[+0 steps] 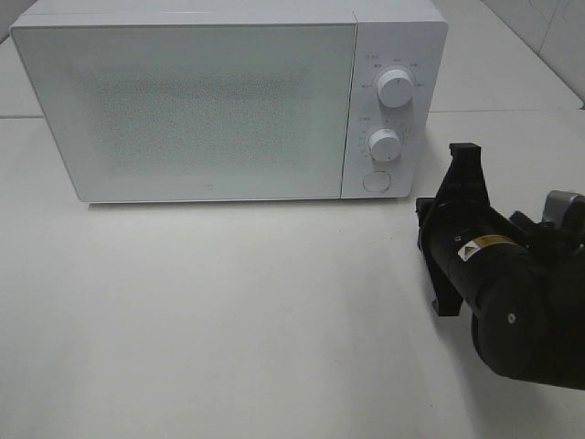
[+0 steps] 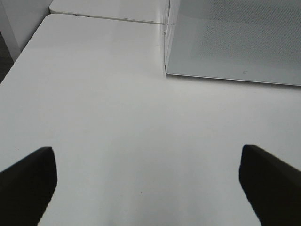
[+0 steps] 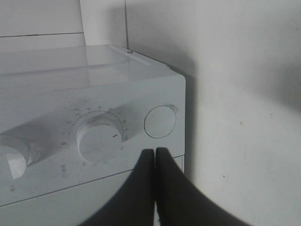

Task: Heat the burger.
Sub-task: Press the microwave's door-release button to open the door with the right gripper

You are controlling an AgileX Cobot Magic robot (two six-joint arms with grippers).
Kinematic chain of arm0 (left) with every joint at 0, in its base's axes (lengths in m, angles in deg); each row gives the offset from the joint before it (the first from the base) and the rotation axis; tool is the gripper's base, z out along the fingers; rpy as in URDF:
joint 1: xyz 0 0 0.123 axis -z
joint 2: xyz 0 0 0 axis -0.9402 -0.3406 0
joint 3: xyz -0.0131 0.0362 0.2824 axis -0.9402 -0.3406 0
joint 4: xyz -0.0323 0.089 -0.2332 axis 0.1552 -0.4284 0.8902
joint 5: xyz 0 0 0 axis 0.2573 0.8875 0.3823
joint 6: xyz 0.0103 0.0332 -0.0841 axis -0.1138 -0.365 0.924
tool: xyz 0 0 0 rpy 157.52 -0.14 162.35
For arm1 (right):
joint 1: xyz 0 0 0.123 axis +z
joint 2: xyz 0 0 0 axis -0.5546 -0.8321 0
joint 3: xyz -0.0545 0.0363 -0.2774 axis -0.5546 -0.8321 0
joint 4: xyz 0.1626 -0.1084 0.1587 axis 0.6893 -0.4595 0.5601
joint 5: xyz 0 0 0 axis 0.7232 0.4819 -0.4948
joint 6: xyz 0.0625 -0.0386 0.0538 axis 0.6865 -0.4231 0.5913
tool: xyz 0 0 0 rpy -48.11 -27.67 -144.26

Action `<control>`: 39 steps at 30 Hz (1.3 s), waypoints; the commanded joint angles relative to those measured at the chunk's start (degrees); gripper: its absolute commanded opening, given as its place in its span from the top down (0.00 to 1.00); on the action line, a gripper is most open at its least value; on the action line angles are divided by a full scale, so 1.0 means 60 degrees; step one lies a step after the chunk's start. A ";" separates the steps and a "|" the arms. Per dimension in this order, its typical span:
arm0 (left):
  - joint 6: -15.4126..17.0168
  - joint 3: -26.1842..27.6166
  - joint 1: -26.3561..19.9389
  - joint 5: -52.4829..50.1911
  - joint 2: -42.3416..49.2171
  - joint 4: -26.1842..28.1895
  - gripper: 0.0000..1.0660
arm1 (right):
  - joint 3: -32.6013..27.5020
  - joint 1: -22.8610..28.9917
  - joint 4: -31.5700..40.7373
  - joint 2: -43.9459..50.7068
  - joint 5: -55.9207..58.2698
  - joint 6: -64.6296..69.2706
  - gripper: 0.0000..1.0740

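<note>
The burger is out of view in every frame. The white microwave (image 1: 183, 110) stands at the back of the table with its door shut. My right gripper (image 1: 464, 157) is shut and empty, in front of the control panel on the microwave's right side. In the right wrist view its shut fingertips (image 3: 155, 155) point at the panel just below the round button (image 3: 160, 121), a short way off it. My left gripper (image 2: 146, 157) is open and empty over bare table, near the microwave's front left corner (image 2: 165, 70).
The panel carries an upper knob (image 1: 395, 89), a lower knob (image 1: 385, 145) and a round button (image 1: 376, 181). The white table (image 1: 228, 320) spreads in front of the microwave. A table seam and a tiled wall lie behind.
</note>
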 commanded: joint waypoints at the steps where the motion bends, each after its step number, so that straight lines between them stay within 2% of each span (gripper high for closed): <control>1: -0.0019 -0.0029 -0.0029 -0.0086 0.0057 0.0086 0.08 | 0.0688 -0.0048 -0.0067 -0.0477 0.0401 0.0029 1.00; 9: -0.0019 -0.0029 -0.0029 -0.0086 0.0057 0.0086 0.08 | 0.1662 -0.0688 -0.0773 -0.1213 0.1031 0.0029 1.00; 18: -0.0019 -0.0029 -0.0029 -0.0086 0.0057 0.0086 0.08 | 0.2492 -0.1299 -0.0840 -0.1480 0.1786 -0.0525 1.00; 39: -0.0019 -0.0029 -0.0029 -0.0086 0.0057 0.0086 0.08 | 0.3552 -0.1423 -0.0945 -0.2282 0.2005 -0.0649 1.00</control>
